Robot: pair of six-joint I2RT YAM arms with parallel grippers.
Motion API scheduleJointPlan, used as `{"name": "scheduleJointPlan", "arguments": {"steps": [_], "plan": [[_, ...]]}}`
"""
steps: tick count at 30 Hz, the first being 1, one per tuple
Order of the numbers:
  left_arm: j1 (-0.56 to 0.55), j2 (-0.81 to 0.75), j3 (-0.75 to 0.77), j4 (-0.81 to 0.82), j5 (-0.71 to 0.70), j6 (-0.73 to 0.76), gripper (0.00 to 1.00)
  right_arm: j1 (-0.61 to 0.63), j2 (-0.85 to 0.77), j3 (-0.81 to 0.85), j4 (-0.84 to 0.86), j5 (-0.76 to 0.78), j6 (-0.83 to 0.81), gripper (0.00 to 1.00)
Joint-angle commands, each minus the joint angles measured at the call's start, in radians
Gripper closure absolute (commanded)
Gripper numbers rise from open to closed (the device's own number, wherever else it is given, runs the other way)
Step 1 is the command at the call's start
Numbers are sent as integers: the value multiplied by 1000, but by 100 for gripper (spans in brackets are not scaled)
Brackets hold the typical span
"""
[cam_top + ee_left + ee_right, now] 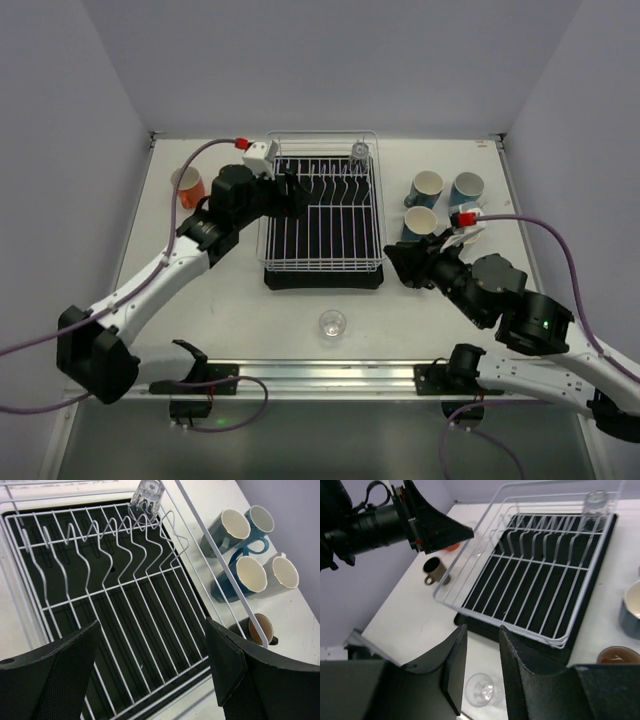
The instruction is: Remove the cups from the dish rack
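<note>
The white wire dish rack [322, 262] on its black tray holds one clear glass [359, 152] upside down at its back right corner [148, 494]. My left gripper [292, 196] hangs open over the rack's left side, with only rack wires between its fingers [65, 670]. My right gripper [397, 263] is by the rack's front right corner, its jaws a narrow gap apart and holding nothing. Another clear glass [481, 690] stands on the table beyond that gap. Unloaded cups stand right of the rack: teal [227, 530], blue [260, 522], teal [245, 577], cream [281, 572] and brown [255, 630].
An orange cup [188, 186] stands left of the rack, and a brown mug [436, 570] stands upright near it. The loose glass [332, 323] sits in front of the rack, close to the table's near edge. Grey walls enclose the table on three sides.
</note>
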Motion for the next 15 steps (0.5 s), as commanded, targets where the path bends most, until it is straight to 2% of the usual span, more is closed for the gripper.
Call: {"name": "scheduleJointPlan", "arguments": {"steps": [1, 6, 15], "plan": [[-21, 174, 155, 97, 16, -6, 14, -113, -43, -43, 112, -16, -16, 66], [-35, 373, 347, 96, -36, 17, 16, -167, -32, -52, 121, -13, -23, 66], [-62, 719, 697, 42, -48, 88, 18, -199, -43, -69, 158, -14, -37, 65]]}}
